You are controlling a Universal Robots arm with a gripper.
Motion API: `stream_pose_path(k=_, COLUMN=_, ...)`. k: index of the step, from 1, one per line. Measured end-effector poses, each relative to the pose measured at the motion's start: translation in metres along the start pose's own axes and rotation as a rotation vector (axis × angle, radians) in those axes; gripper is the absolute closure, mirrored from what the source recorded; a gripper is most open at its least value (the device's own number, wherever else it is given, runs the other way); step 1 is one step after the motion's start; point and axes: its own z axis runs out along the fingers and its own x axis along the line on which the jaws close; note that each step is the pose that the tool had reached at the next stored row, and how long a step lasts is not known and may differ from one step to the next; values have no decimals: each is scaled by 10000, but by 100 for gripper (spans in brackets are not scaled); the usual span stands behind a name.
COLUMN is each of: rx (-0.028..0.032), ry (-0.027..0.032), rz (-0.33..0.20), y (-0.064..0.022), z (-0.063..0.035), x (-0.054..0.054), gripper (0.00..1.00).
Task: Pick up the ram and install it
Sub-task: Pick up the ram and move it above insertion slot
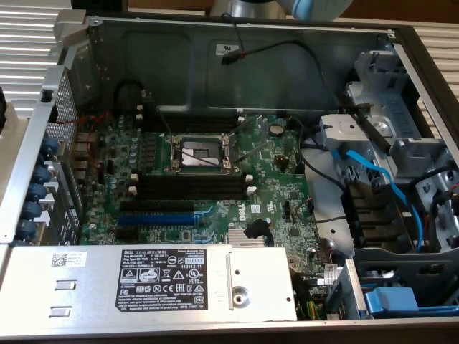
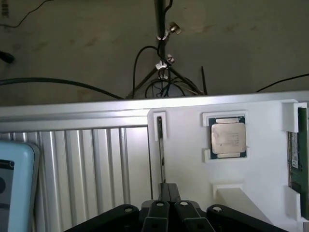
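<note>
1. The step in hand, as I judge it, is the pick-up. A thin dark strip (image 2: 160, 145) stands on edge in a narrow bracket of the white holder tray (image 2: 260, 164). I cannot tell whether it is a memory stick.
2. The end effector (image 2: 167, 189) hangs over the tray in line with that strip, its fingers pressed together with no gap. I cannot tell whether they pinch the strip's near end.
3. A processor (image 2: 228, 137) lies flat in its own recess, apart from the strip. Any grasp should keep clear of it.
4. The ram (image 2: 298, 145), dark green with a pale label, sits between two white brackets on the other side of the processor from the end effector, well apart from it. A sound grasp would pinch its flat faces near mid-length and lift straight out, so it cannot jam in the brackets.
5. The ribbed metal tabletop (image 2: 91, 164) carries the tray, and a pale blue device (image 2: 17, 188) stands beside it.
6. Beyond the tabletop's edge is a dull floor (image 2: 72, 43) with loose cables and a stand's foot (image 2: 161, 72).
7. In the exterior view the open computer case (image 1: 237, 43) holds the motherboard (image 1: 280, 165). Its black memory slots (image 1: 190, 188) look empty. The power supply (image 1: 172, 283) sits at the near side, and blue cables (image 1: 373, 168) run at the exterior view's right.
</note>
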Motion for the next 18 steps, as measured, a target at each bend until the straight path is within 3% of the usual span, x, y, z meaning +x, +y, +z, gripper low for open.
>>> stream_pose_path(k=18, rx=-3, ry=-16, rz=2, y=-11, z=333, x=71, gripper=89)
